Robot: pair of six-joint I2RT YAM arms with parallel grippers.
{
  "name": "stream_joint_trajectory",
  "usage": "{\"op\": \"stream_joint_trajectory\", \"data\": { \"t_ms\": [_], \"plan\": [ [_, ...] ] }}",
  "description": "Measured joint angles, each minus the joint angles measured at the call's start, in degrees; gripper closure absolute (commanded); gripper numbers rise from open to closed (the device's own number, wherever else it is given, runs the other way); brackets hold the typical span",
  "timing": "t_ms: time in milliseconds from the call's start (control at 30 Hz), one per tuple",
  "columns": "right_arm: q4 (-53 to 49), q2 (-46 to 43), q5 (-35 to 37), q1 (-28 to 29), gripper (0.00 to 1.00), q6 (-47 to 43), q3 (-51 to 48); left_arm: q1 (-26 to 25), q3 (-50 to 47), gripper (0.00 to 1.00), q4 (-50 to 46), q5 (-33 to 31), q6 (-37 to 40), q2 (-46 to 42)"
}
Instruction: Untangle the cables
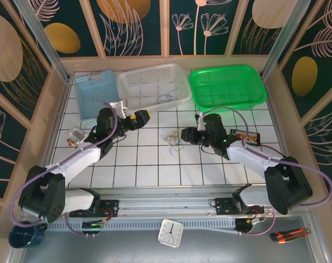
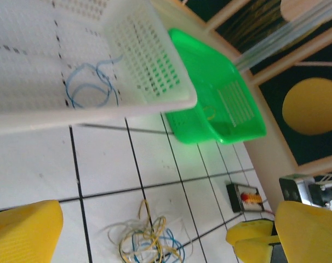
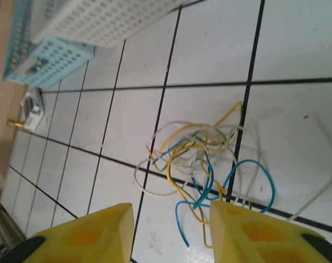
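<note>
Tiled table (image 1: 155, 167) | cables (image 3: 199, 159) lie just beyond right pincer (image 3: 171, 216), jaws apart | left pincer (image 2: 169, 222) apart, farther off

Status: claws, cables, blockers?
Left claw open. Right claw open beside cables. Cables tangled, ungrasped. One blue wire in white basket. Nothing blocking.

The top view looks down on the whole tabletop (image 1: 155, 164) from the near side; both wrist views sit close above it, sharing the cables (image 3: 201, 164) low in frame.
</note>
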Motion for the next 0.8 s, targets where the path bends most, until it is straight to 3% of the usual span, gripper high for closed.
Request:
{"op": "stream_joint_trajectory", "data": {
  "t_ms": [300,800],
  "plan": [
    [1.86,0.0,5.75,4.15,0.63,4.76,-5.62,-5.4,-0.48,0.01,1.2,-2.84,-0.22,5.03],
    [3.04,1.16,9.57,4.5,0.56,10.95,-7.45,-8.0,0.24,0.01,1.33,-3.89,-0.2,8.37]
  ]
}}
